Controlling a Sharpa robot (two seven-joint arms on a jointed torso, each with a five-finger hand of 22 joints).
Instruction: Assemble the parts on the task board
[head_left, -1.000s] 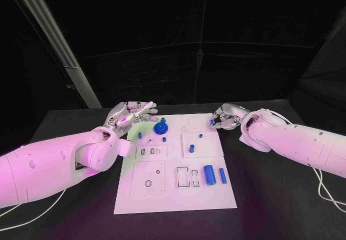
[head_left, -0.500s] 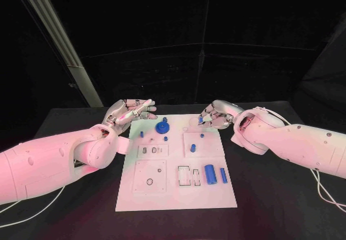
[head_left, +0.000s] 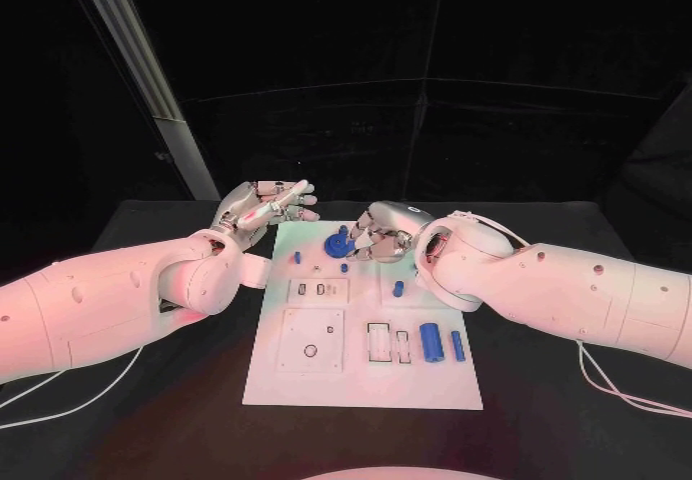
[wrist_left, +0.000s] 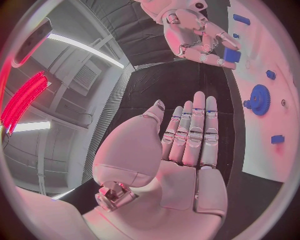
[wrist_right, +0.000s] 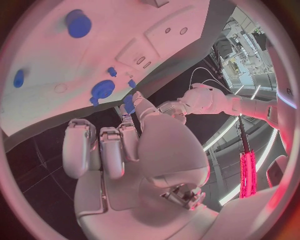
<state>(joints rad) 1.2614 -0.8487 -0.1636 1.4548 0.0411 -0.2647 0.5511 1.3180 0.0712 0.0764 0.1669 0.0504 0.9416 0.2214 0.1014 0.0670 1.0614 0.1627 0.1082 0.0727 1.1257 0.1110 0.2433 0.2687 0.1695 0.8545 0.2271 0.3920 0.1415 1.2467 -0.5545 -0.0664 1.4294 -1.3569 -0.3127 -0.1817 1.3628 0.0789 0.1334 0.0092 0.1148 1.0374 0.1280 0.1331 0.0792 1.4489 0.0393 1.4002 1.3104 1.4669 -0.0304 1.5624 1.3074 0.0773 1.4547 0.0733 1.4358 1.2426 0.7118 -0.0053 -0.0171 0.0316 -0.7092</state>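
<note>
Carrying a small blue plastic block (wrist_right: 129, 103) pinched in its fingertips, the right hand (head_left: 378, 236) hovers by the blue toothed gear (head_left: 338, 244) on the white task board (head_left: 361, 385); left hand (head_left: 268, 208) flat, released. Go slow, line up squarely.

I see the white task board (head_left: 361, 340) lying on the black surface (head_left: 577, 400), blue parts scattered across it. My left hand (head_left: 267, 207) hovers at the board's far left corner, fingers apart. My right hand (head_left: 378, 237) sits over the far end, beside a blue gear (head_left: 338, 246); its grip is unclear.
</note>
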